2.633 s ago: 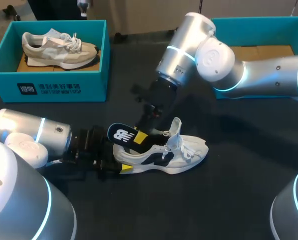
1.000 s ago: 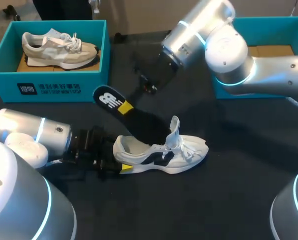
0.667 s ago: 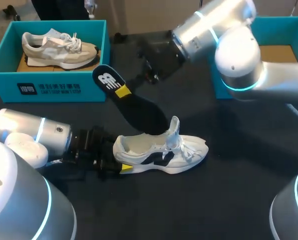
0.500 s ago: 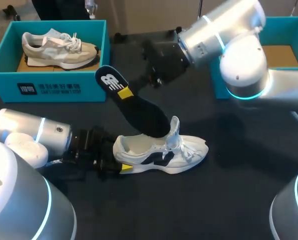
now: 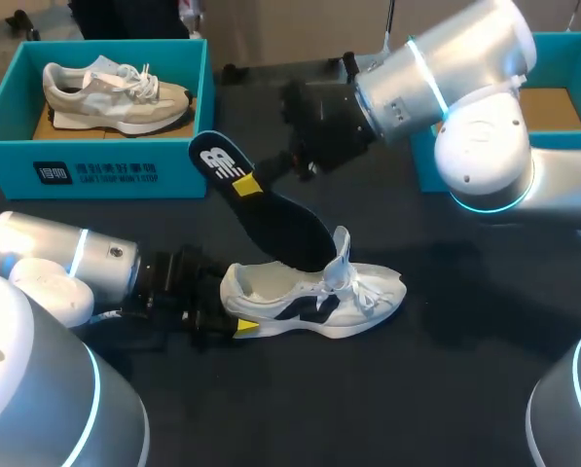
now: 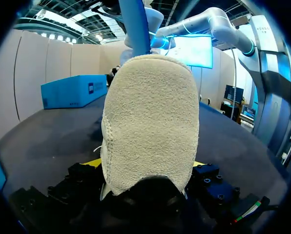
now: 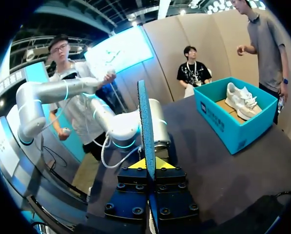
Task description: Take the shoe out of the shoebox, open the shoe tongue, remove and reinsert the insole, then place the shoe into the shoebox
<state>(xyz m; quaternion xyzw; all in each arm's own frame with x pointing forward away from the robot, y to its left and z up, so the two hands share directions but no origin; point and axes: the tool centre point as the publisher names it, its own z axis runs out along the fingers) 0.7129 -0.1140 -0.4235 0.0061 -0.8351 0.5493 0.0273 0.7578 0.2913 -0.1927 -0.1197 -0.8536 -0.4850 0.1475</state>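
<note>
Now right tool tight on the insole, left tool tight on the shoe heel.

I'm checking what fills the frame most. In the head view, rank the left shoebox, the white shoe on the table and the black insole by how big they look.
1. left shoebox, clearly largest.
2. white shoe.
3. black insole, about as long as the shoe but slimmer; held up nearer the camera, so unsure.
</note>
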